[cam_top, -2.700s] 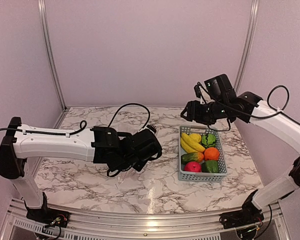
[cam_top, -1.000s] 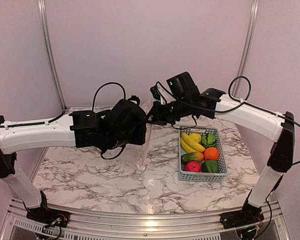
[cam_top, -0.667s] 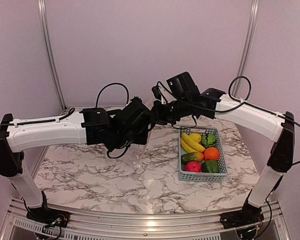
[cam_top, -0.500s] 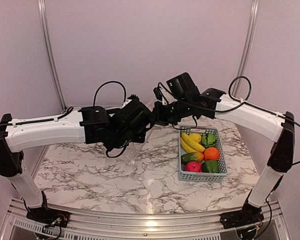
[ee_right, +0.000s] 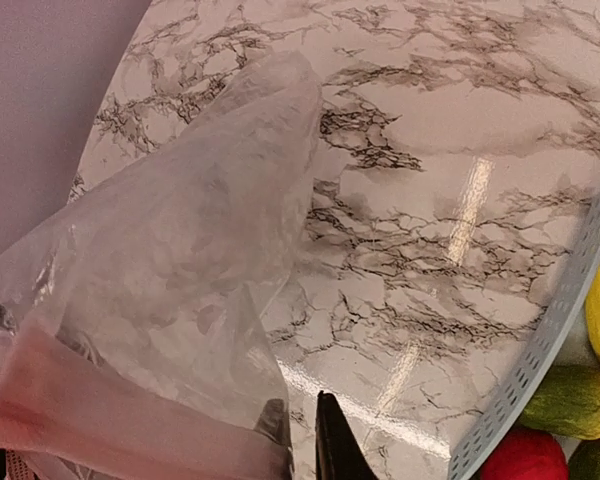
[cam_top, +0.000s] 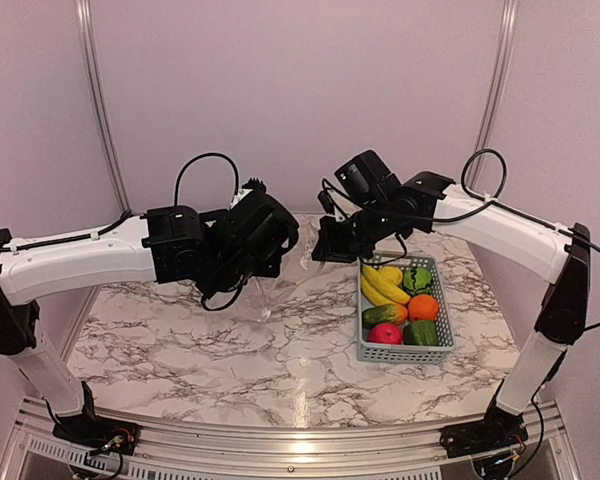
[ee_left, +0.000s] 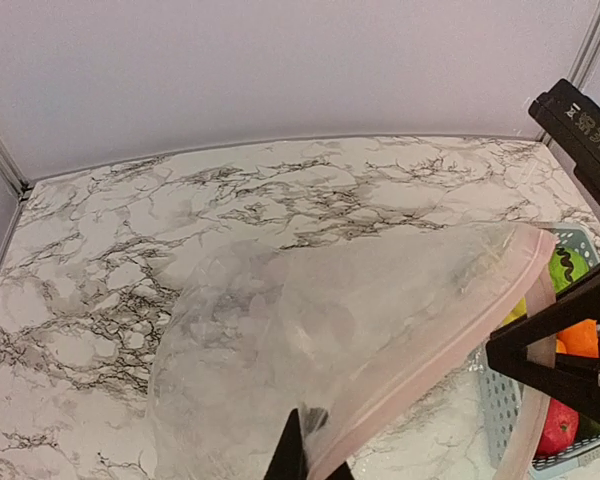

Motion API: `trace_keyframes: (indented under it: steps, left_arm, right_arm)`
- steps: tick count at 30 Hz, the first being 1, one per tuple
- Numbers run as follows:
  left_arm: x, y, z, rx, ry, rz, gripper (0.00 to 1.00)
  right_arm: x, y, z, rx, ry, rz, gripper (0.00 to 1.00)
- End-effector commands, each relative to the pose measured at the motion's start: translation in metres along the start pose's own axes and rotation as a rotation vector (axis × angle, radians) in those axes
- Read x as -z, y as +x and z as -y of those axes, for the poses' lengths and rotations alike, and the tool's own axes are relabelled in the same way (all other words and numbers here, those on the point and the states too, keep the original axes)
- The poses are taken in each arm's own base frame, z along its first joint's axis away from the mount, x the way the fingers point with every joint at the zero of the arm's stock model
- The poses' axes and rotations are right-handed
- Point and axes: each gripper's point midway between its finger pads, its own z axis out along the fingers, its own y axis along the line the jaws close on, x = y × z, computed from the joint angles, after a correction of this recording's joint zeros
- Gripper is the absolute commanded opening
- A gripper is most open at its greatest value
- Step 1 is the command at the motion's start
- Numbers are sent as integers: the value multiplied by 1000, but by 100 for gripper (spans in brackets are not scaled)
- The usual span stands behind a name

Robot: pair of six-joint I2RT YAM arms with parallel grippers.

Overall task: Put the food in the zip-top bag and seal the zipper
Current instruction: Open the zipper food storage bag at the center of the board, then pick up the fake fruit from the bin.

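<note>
Grip change on clear crinkly zip-top bag [ee_left: 310, 330]: pinkish zipper strip [ee_left: 450, 330] now pinched in closed left pincer [ee_left: 302, 455], hold of right pincer [ee_right: 302, 440] unclear, probably readying mouth for filling.

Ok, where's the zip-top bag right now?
Top view: the zip-top bag hangs above mid-table between the left hand and right hand, just left of the basket; the left hand pinches its zipper edge.

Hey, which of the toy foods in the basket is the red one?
The round red plastic apple, in the near left corner of the grey-blue perforated basket; the others are yellow, green or orange.
</note>
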Motion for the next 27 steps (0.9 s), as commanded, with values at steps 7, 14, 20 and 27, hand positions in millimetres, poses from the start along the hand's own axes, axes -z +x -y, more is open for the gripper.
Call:
trace_keyframes:
  steps: [7, 14, 20, 27]
  left_arm:
    - [6, 10, -7, -79, 46, -43, 0]
    - [28, 3, -39, -139, 38, -25, 0]
    - [42, 5, -61, -180, 113, -55, 0]
    - [42, 12, -49, -171, 193, -88, 0]
  right_arm:
    - [107, -31, -22, 207, -146, 229, 52]
    - [88, -13, 68, 218, 131, 176, 44]
    - [44, -6, 115, 284, 346, 30, 37]
    - [7, 7, 155, 287, 459, -121, 36]
